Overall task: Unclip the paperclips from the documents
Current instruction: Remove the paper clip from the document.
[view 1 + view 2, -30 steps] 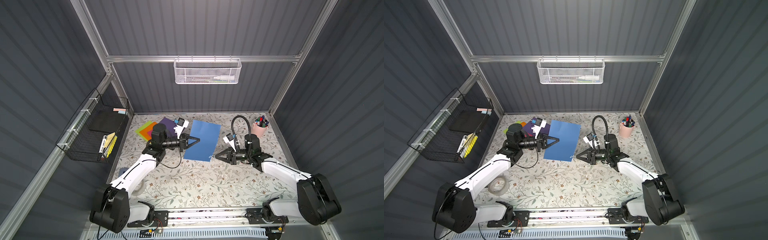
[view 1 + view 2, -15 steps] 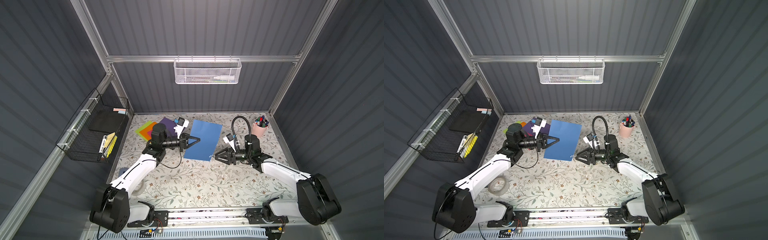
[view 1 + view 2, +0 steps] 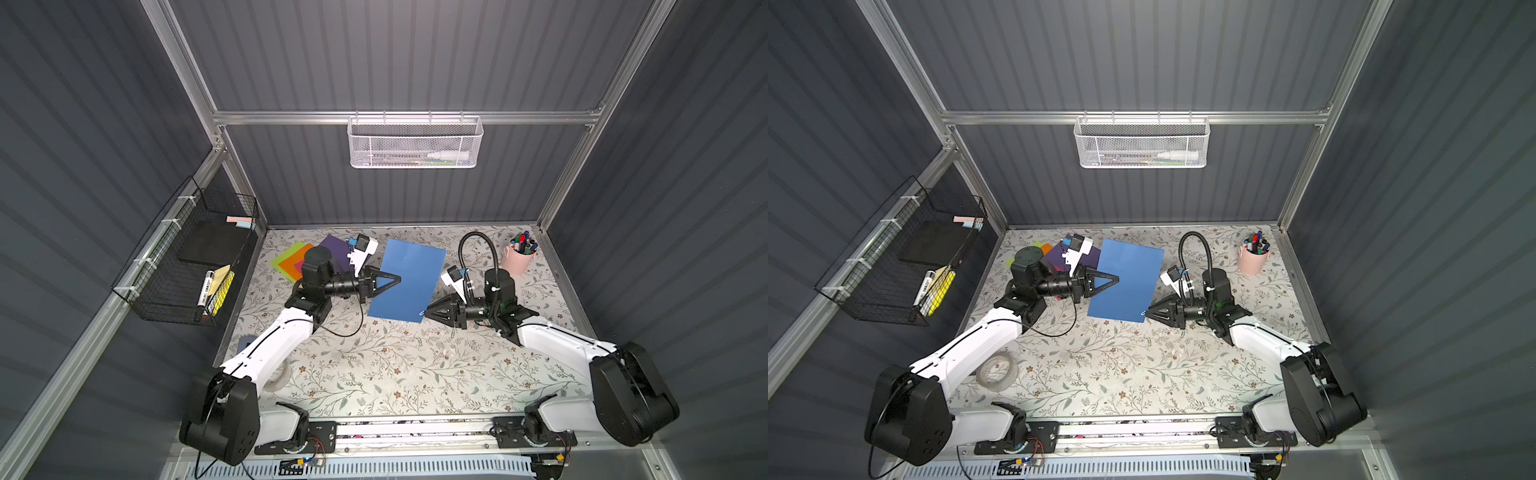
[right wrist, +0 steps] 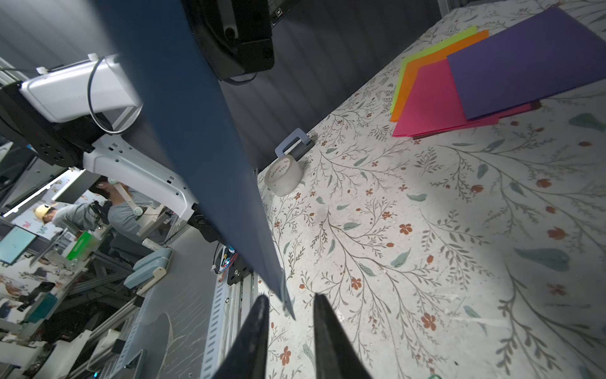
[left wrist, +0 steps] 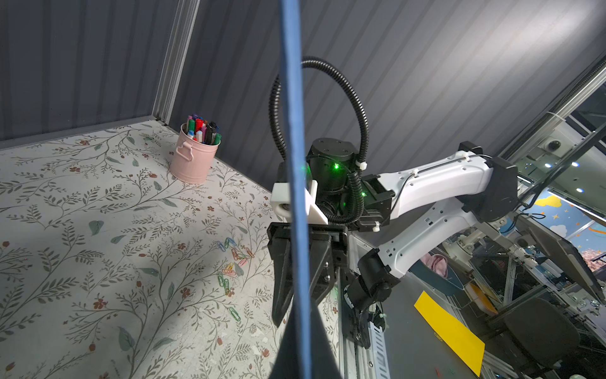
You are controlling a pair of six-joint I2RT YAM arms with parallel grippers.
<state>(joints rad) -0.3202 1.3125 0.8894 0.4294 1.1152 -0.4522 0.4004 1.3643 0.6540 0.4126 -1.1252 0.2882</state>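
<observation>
Paperclip, a small bent wire that looks pale blue, sits on the near corner of the navy blue paper sheet. My left gripper pinches the sheet by the edge away from the clip, lifting it above the floral tabletop. My right gripper straddles that corner, jaws narrowly parted. I judge I should close on the wire alone, then slide it straight off.

Blue sheet aloft, paperclip on its near corner; other coloured sheets fanned flat, back left.
</observation>
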